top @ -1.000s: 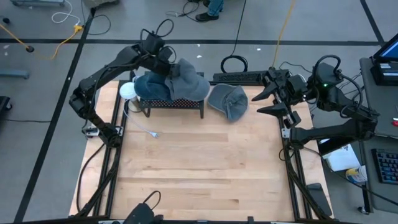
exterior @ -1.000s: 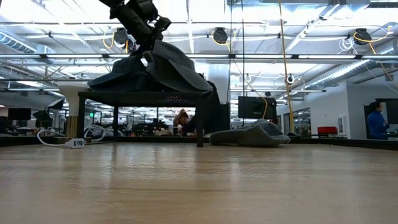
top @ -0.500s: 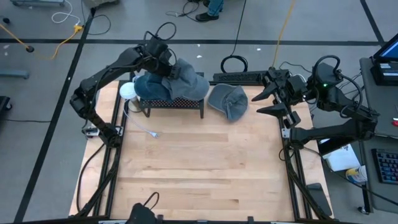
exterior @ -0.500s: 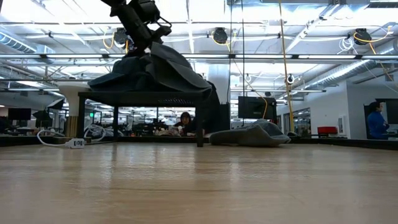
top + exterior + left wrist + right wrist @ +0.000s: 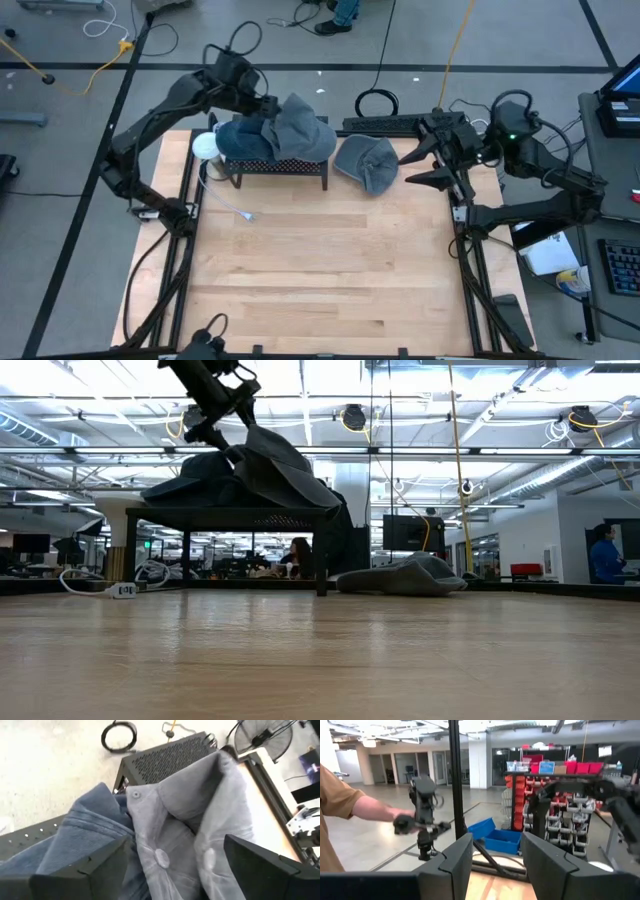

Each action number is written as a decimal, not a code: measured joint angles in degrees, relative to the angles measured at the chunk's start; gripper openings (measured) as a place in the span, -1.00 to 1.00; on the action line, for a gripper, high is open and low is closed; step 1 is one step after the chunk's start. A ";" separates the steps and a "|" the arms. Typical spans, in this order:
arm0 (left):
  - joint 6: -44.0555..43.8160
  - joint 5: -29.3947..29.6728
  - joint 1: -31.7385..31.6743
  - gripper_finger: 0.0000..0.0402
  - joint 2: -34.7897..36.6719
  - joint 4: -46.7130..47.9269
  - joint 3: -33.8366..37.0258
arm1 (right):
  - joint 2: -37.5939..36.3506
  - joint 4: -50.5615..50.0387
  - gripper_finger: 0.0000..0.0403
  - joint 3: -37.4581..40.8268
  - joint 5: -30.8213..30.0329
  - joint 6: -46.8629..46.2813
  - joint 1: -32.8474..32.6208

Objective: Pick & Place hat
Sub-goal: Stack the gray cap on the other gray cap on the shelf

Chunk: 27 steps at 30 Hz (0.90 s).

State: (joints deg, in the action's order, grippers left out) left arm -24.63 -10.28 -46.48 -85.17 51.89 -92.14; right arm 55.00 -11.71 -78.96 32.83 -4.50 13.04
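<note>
A black stand point(image 5: 275, 165) stands at the table's far left and carries a blue hat point(image 5: 243, 140) and a grey hat point(image 5: 303, 125). The grey hat lies crumpled on the stand's top, partly over the blue hat point(image 5: 85, 840). My left gripper point(image 5: 266, 103) hovers open just above the grey hat point(image 5: 185, 835), at its far-left side, with a finger on either side of it and clear of it. A second grey hat point(image 5: 367, 162) lies on the table to the right of the stand. My right gripper point(image 5: 422, 166) waits open at the table's far right, past that hat.
A white round object point(image 5: 205, 145) and a white cable point(image 5: 235, 208) lie left of the stand. A black box with a mesh top runs along the far edge. A person's arm point(image 5: 365, 812) shows beyond the table. The wooden table point(image 5: 320, 280) spreads toward the near edge.
My left gripper has opened and let go of the grey hat, then drawn back up and toward the table's far left. The grey hat has stayed on the stand, over the blue hat.
</note>
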 joint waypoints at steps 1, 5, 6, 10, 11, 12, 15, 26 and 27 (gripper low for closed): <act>0.12 0.01 0.00 0.65 0.61 -0.02 0.00 | 0.25 -0.49 -0.21 0.00 0.00 0.49 0.00; 0.19 -0.01 0.00 0.71 3.81 -0.08 0.00 | 1.18 -4.26 -0.21 0.00 -4.97 1.30 -0.02; 0.34 -0.01 0.00 0.71 4.51 -0.11 0.00 | 1.39 -5.75 -0.21 0.00 -7.81 1.11 -0.02; 0.16 -0.03 0.00 0.69 7.57 -0.23 0.00 | 2.54 -11.55 -0.21 0.00 -20.21 0.94 0.02; 0.16 -0.03 0.00 0.68 8.39 -0.27 0.00 | 2.92 -12.75 -0.20 0.00 -22.57 0.91 0.00; 0.16 -0.05 0.00 0.66 9.16 -0.32 0.00 | 3.32 -13.83 -0.19 0.00 -24.70 0.94 0.00; 0.06 -0.05 0.00 0.62 11.24 -0.32 0.00 | 5.08 -16.28 -0.09 0.00 -29.44 0.94 0.00; -0.33 -0.27 0.00 0.51 17.55 -2.60 0.00 | 18.54 -26.77 0.26 0.53 -48.83 14.90 -0.38; -0.54 -0.27 0.00 0.51 17.89 -3.06 0.00 | 19.68 -26.29 0.26 1.33 -50.43 16.19 -0.62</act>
State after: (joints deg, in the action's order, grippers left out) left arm -25.17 -10.55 -46.48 -67.28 48.84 -92.14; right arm 74.68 -38.00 -77.63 -17.60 11.68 12.42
